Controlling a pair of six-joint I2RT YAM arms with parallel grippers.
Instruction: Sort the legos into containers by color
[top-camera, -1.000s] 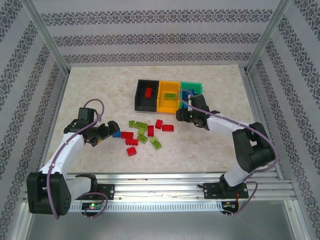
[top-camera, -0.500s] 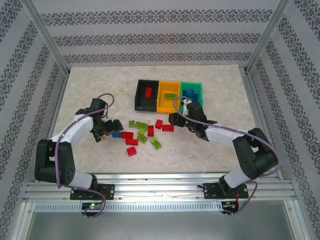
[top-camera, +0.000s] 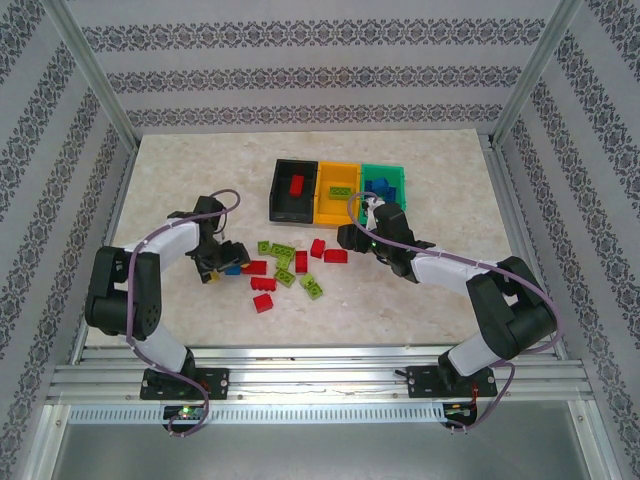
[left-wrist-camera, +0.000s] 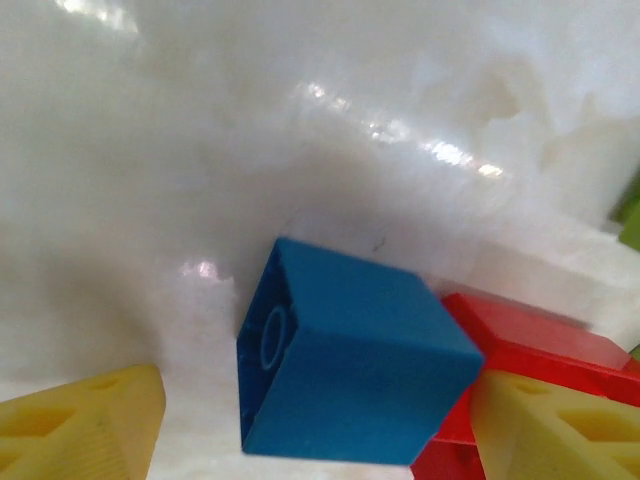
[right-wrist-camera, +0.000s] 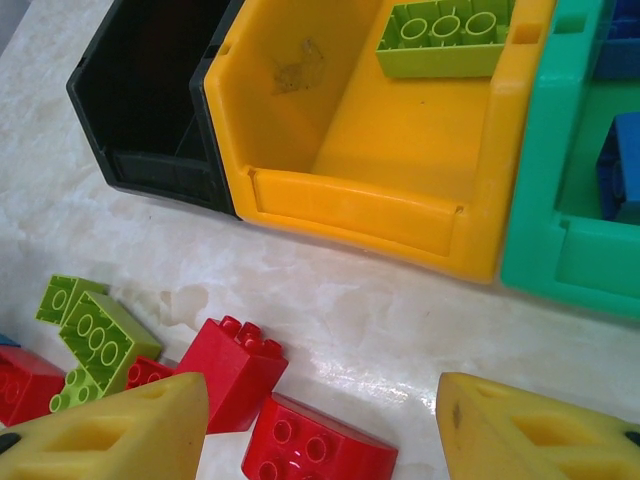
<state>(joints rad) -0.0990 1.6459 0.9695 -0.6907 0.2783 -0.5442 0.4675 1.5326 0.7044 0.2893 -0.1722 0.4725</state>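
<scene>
Where three bins (top-camera: 335, 215) join | black: one red brick (top-camera: 297, 185) | yellow: one green brick (top-camera: 341, 190)

The left arm (top-camera: 168, 243) and right arm (top-camera: 445, 268) have white links, black joints, looping lilac cables (top-camera: 230, 195), yellow wedge-shaped fingers (right-wrist-camera: 540, 430).

We see bright, even overhead light on the table (top-camera: 440, 290) in the top view, with short, soft shadows beside the legos (top-camera: 285, 276). In the left wrist view white glare streaks the table and the blue lego (left-wrist-camera: 350, 370) looks soft; the right wrist view renders the yellow bin (right-wrist-camera: 350, 215) sharply.
</scene>
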